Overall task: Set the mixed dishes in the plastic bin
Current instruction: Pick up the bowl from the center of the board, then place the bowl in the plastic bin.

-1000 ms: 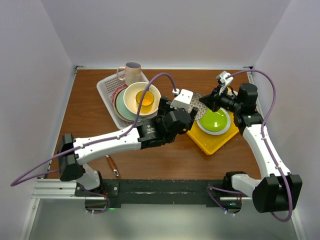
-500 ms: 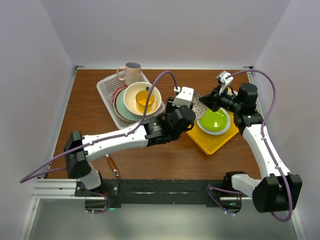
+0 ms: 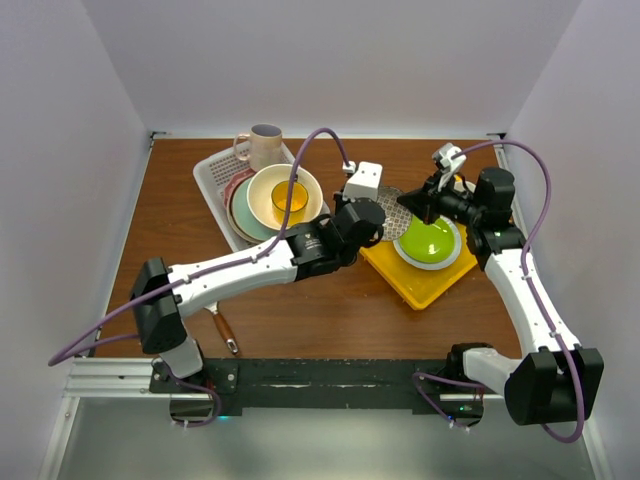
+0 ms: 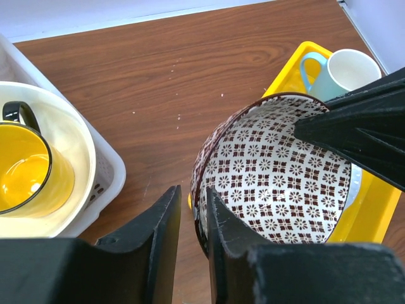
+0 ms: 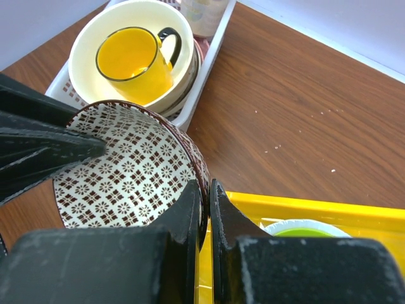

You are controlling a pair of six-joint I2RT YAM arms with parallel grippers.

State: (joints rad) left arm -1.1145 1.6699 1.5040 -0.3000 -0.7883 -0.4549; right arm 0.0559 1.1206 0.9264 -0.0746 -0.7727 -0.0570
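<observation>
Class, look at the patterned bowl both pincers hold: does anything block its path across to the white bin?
Nothing on the bare wood between the patterned bowl and the white bin. The bin is stacked, though: large cream bowl holding a yellow mug.

The overhead camera looks down from behind. Each wrist camera peers closely past its own fingers, both sharing the dark red-rimmed patterned ceramic bowl [image 4: 278, 174] [image 5: 130, 171] between them.

bin [image 3: 212, 178] crowded (mug atop), table [image 3: 180, 230] open
</observation>
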